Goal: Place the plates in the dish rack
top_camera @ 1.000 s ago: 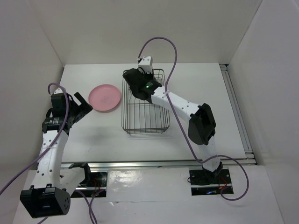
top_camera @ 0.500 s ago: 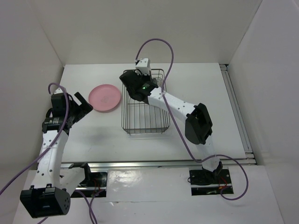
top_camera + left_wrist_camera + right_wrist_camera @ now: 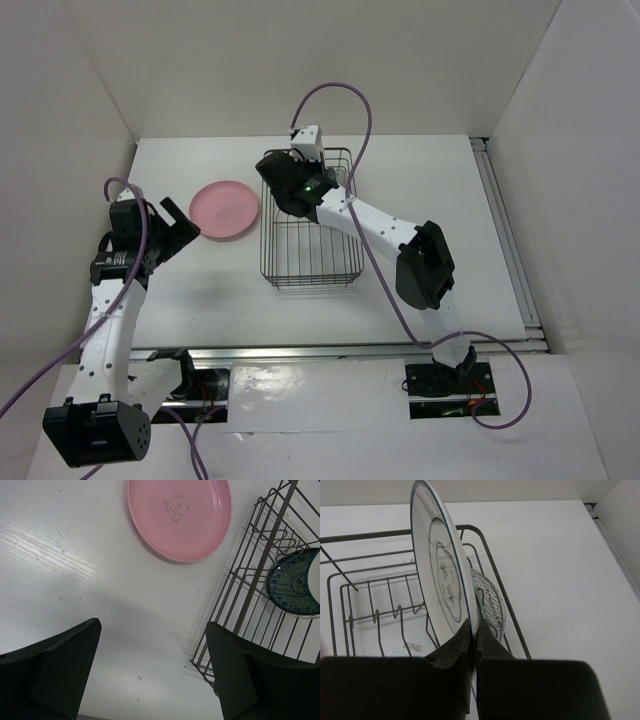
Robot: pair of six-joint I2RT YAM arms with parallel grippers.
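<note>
**Gripped: white plate at far end of dish rack**

Clamps right gripper on upright plate's rim, just beside glass plate. Teal plate inside rack. Left gripper spread wide near pink plate, left of rack.

Teal plate cut by frame edge, white plate rim hidden within right hand

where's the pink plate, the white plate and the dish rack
pink plate (image 3: 180, 522): left wrist view, middle of its face
white plate (image 3: 442, 575): right wrist view, centre motif on its face
dish rack (image 3: 312, 278): top view, near end wall
</note>
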